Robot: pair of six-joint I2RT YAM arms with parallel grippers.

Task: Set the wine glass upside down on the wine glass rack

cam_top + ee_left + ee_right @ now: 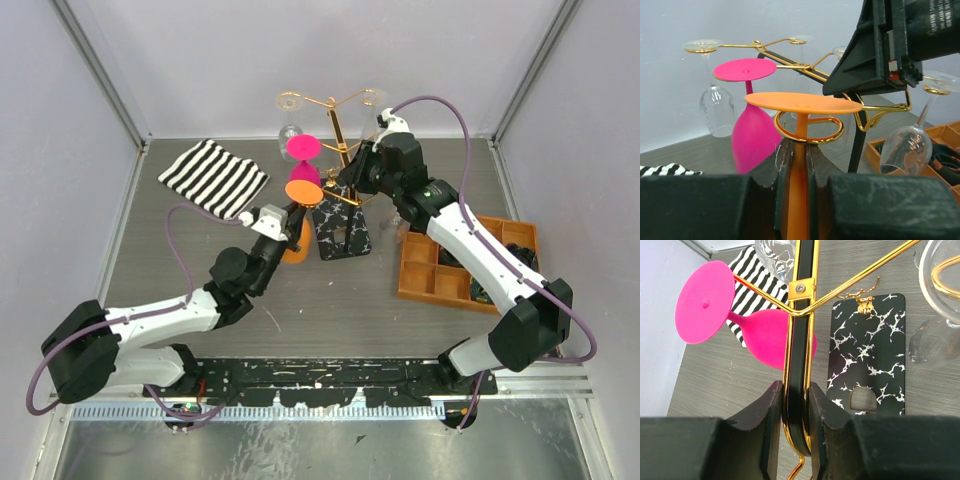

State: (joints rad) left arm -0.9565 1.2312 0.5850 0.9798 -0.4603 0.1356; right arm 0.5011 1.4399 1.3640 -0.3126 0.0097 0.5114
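Over grey table [330, 295], left tool [797, 162] grips wine glass [802, 102], right tool [796, 392] rack [802, 325].

The orange wine glass [801, 102] has little room around it: the pink glass [752, 135] hangs just beside it, a gold curl of the wine glass rack [800, 335] goes around its stem, and the body of the right gripper [796, 390], clamped on the rack post, stands close at its upper right. Clear glasses [717, 107] hang on the outer arms at both sides, and the orange tray [418, 272] lies near the base on the right. The bare table [330, 310] in front of the base is open.
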